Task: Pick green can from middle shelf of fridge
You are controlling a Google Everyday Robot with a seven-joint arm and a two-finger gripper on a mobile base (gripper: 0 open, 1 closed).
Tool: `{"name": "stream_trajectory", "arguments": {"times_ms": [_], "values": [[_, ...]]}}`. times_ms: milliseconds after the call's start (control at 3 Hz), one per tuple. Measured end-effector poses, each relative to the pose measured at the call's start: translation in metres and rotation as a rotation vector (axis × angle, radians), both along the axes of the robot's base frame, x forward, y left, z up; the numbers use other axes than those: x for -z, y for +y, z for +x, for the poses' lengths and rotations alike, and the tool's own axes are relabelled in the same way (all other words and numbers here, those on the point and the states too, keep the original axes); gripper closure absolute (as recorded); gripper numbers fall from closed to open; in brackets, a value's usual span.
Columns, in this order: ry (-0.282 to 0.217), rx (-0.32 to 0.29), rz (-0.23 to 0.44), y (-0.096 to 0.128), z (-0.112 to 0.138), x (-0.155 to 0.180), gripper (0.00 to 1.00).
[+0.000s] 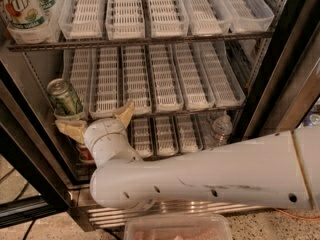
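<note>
The green can (64, 98) stands upright at the front left end of the middle shelf (186, 80), a dark wire rack with long white slotted trays. My gripper (96, 117) is open just below and to the right of the can. Its left tan finger (69, 129) lies under the can's base and its right finger (124, 113) points up over the shelf's front edge. The can is not between the fingers. My white arm crosses the lower fridge (278, 69) from the right.
A large 7UP bottle (21, 8) stands on the upper shelf at the left, beside white trays (150, 9). The lower shelf holds a red can (85, 154) behind my wrist and a clear water bottle (220, 129). Dark door edges flank both sides. A plastic container (177, 227) lies on the floor.
</note>
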State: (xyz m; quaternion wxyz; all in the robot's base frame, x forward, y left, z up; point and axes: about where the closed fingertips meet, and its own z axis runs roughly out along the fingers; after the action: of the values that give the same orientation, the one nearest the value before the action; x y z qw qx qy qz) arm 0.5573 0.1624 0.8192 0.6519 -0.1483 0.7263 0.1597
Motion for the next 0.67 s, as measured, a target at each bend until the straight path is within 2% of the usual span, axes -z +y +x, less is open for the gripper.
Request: {"name": "stream_trajectory", "arguments": {"times_ms": [333,667], "values": [[-0.036,0.046,0.011,-0.0109,0.0053,-0.0111,0.0],[-0.038,0.045,0.011,-0.0106,0.0053,-0.0117,0.0]]}}
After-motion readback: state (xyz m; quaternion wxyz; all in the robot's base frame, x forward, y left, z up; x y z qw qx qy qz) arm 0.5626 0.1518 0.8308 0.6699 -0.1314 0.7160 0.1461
